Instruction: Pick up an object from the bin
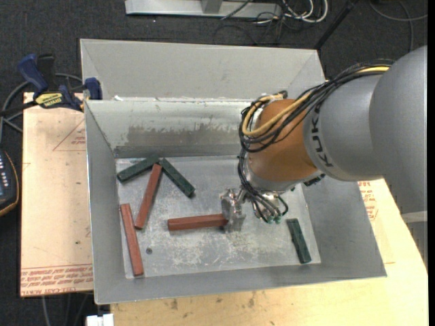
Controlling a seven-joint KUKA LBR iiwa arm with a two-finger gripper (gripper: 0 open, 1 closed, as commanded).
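One red-brown bar (197, 223) lies in the middle of the bin (204, 260). The fingers (233, 217) sit low at its right end, likely for an end grip; their spread cannot be told.

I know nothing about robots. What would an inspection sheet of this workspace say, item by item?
Surface: grey metal bin, floor scuffed and speckled.
Job's things: flat red-brown stick mid-bin, its right end at the pincer.
Clutter: left red-brown stick along the left wall; slanted red-brown stick beside it; two dark green sticks meeting at upper left; a lone green stick by the right wall.
Grippers: pincer down at the bin floor, at the flat stick's end.
Cables: yellow and black cables looped round the arm's orange cover.
Surroundings: dark floor, loose wires behind the bin.
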